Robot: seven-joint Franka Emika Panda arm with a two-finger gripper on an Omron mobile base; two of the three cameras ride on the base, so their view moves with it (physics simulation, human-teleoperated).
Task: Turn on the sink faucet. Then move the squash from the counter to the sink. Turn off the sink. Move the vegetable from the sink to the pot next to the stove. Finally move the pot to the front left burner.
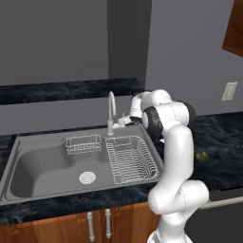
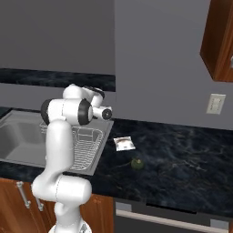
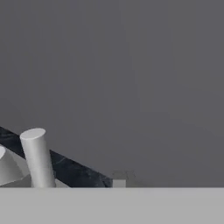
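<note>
I am working at the first step, turning on the sink faucet [image 1: 111,110], whose thin gooseneck spout rises at the back rim of the sink [image 1: 28,156]. My tool [image 1: 124,120] is reaching in low beside the faucet's base, where the small lever handle [image 3: 38,158] sits; in the hand view that handle is standing close in front of me as a pale cylinder at the lower left. I cannot tell from these pictures whether my tool's fingers are spread or pressed together, since the tips are hidden behind my own arm in the base views, and I am not pinching anything that I can make out. I see no water running from the spout, so I judge the faucet is not yet on, or the stream is too faint to tell. The squash [image 2: 136,164] is lying on the dark surface [image 2: 182,154] to the right of the sink, near a small pale packet [image 2: 124,143] and well apart from my tool. Next I am judging that I need to push the lever over, confirm flow, then draw back, swing right over the surface and come down on the squash with the fingers spread.
</note>
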